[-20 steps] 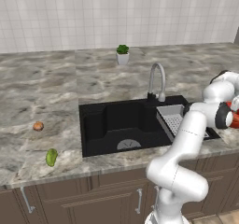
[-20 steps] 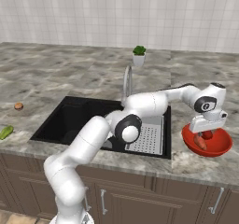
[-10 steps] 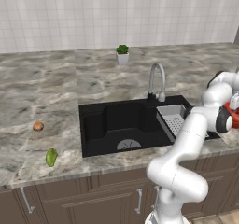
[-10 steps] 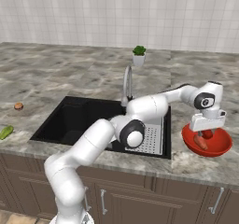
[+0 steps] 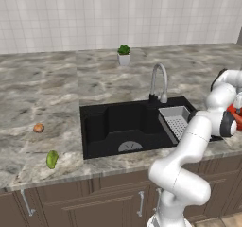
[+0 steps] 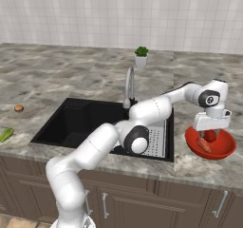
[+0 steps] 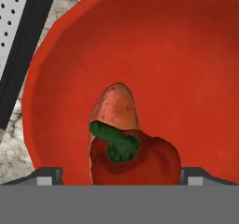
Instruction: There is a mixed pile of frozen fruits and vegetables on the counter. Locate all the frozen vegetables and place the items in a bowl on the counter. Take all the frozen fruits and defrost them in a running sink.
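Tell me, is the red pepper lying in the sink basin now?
No, the red pepper lies inside the red bowl, against the orange piece.

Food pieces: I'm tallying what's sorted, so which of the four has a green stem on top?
The glossy red pepper in the red bowl, lying against the orange piece; the others have no stem.

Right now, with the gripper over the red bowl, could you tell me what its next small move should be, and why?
Probably lift the gripper straight up, clear of the bowl: its fingers stand apart, the red pepper lies on the orange piece inside, and the brown ball and yellow-green fruit wait left of the sink.
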